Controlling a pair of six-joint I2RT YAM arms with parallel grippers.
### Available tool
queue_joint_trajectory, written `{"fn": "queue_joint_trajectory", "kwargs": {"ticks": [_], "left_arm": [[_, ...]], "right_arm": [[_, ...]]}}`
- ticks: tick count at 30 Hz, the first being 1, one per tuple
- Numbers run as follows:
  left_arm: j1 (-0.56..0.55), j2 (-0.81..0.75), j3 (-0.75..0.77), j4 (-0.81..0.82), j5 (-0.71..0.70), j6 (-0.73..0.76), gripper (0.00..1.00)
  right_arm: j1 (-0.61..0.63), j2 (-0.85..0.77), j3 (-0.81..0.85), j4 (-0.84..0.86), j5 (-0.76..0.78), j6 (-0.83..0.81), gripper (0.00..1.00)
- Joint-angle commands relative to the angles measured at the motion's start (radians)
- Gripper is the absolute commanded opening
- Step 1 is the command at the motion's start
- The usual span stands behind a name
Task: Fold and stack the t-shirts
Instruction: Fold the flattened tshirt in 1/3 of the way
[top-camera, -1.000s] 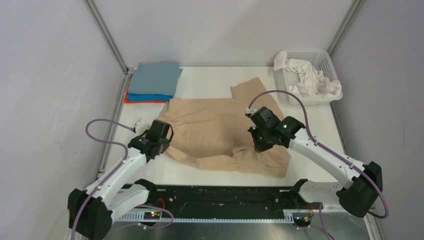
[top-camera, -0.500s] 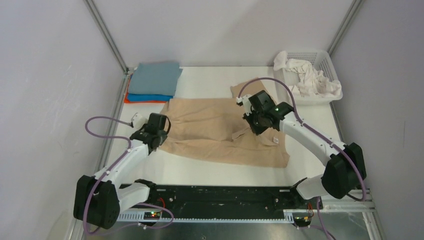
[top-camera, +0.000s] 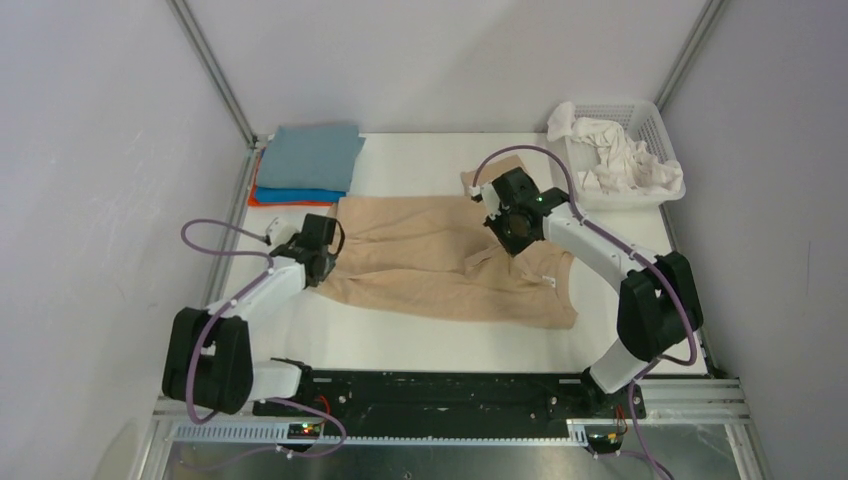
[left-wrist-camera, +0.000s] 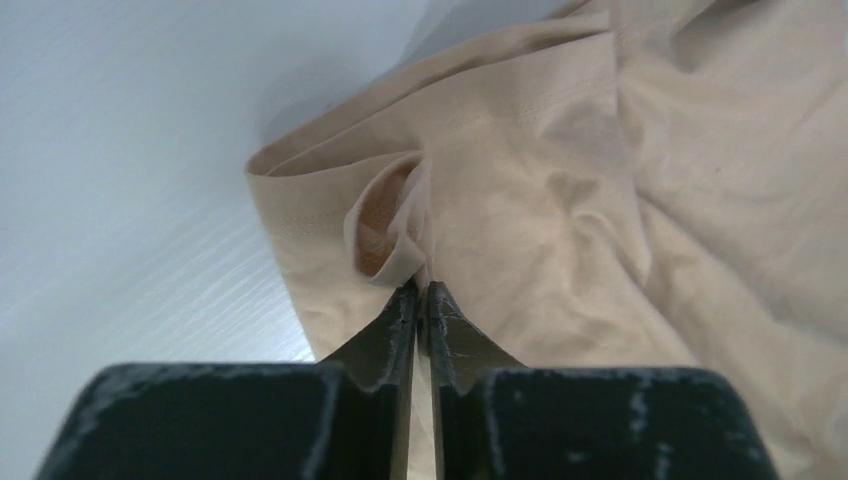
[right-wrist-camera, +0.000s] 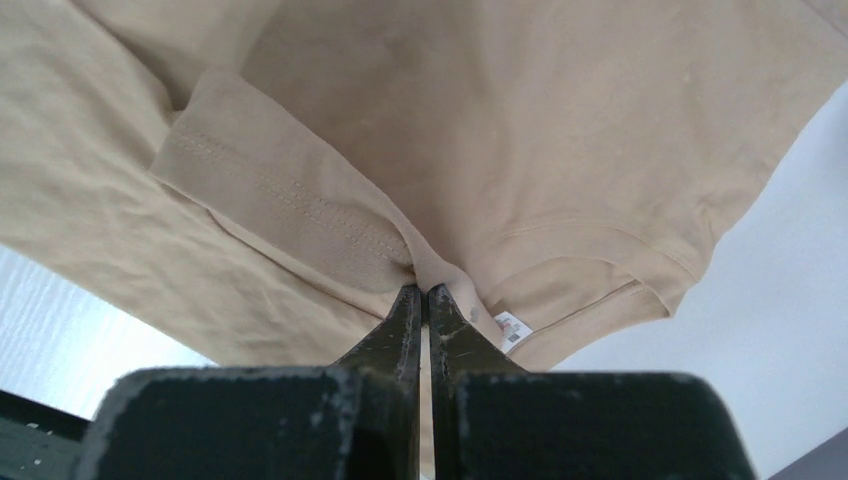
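A tan t-shirt (top-camera: 430, 270) lies folded over across the middle of the table. My left gripper (top-camera: 318, 262) is shut on a pinch of its left edge; the left wrist view shows the jaws closed on a bunched fold of the tan t-shirt (left-wrist-camera: 520, 200). My right gripper (top-camera: 520, 237) is shut on the cloth near the collar; the right wrist view shows the tan t-shirt (right-wrist-camera: 480, 130) pinched beside its small label (right-wrist-camera: 513, 331). A folded stack sits at the back left: grey-blue t-shirt (top-camera: 312, 156) over bright blue (top-camera: 290, 194) and orange (top-camera: 262, 202).
A white mesh basket (top-camera: 653, 122) at the back right holds a crumpled white t-shirt (top-camera: 625, 160). Metal frame posts rise at both back corners. A black rail (top-camera: 440, 400) runs along the near edge between the arm bases.
Both grippers have moved away from me with the tan shirt's near edge, carrying it over the rest of the shirt. The shirt now lies narrower, in a folded band.
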Motion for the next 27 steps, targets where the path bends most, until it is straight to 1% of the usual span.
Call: {"fn": "queue_joint_trajectory", "kwargs": {"ticks": [1, 2, 5, 8, 11, 17, 22, 27], "left_arm": [[0.010, 0.051, 0.081, 0.043, -0.054, 0.015, 0.15], [0.011, 0.067, 0.092, 0.044, -0.059, 0.015, 0.20], [0.012, 0.090, 0.113, 0.050, -0.063, 0.021, 0.23], [0.011, 0.109, 0.127, 0.053, -0.054, 0.025, 0.22], [0.012, 0.116, 0.128, 0.054, -0.044, 0.025, 0.21], [0.011, 0.137, 0.133, 0.062, -0.041, 0.013, 0.21], [0.009, 0.161, 0.159, 0.075, -0.007, 0.009, 0.20], [0.007, 0.144, 0.170, 0.078, -0.048, -0.014, 0.19]], "right_arm": [[-0.015, 0.012, 0.042, 0.023, 0.063, 0.005, 0.00], [-0.017, 0.013, 0.042, 0.028, 0.080, 0.011, 0.00], [-0.032, 0.004, 0.034, 0.052, 0.123, 0.040, 0.00], [-0.041, -0.020, 0.026, 0.057, 0.160, 0.066, 0.00], [-0.040, -0.045, 0.006, 0.043, 0.159, 0.067, 0.00], [-0.038, -0.070, -0.022, 0.000, 0.185, 0.086, 0.00], [-0.037, -0.084, -0.056, -0.032, 0.195, 0.093, 0.00], [-0.038, -0.093, -0.064, -0.016, 0.204, 0.099, 0.00]]}}
